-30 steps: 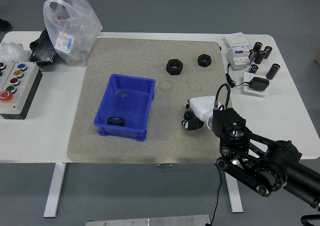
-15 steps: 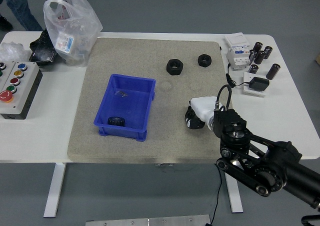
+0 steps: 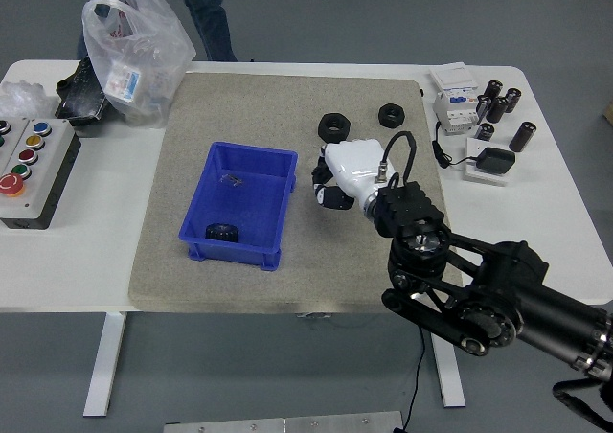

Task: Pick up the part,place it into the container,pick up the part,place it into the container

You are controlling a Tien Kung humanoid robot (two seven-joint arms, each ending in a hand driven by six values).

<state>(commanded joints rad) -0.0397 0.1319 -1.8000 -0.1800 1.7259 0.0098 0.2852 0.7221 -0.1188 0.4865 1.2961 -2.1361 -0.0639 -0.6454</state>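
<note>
Two black hex nuts lie on the grey mat (image 3: 259, 98). The larger nut (image 3: 333, 125) is at centre right and the smaller nut (image 3: 391, 115) is further right. A blue bin (image 3: 251, 170) sits mid-mat with a black part (image 3: 221, 232) in its near corner. My right hand (image 3: 328, 184), white-shelled with black fingers, hovers just in front of the larger nut and right of the bin. Its fingers are curled closed around a small black part. No left arm shows.
A plastic bag (image 3: 134, 45) and a button box (image 3: 29, 160) stand at the left. At the right are a white breaker (image 3: 455, 98), black cylinders (image 3: 503, 102) and an adapter (image 3: 493, 160) with its cable. A person's legs (image 3: 206, 11) are behind the table.
My right hand has swung up and to the left, from the mat's near right to just below the larger nut. A person has walked in from the left behind the table.
</note>
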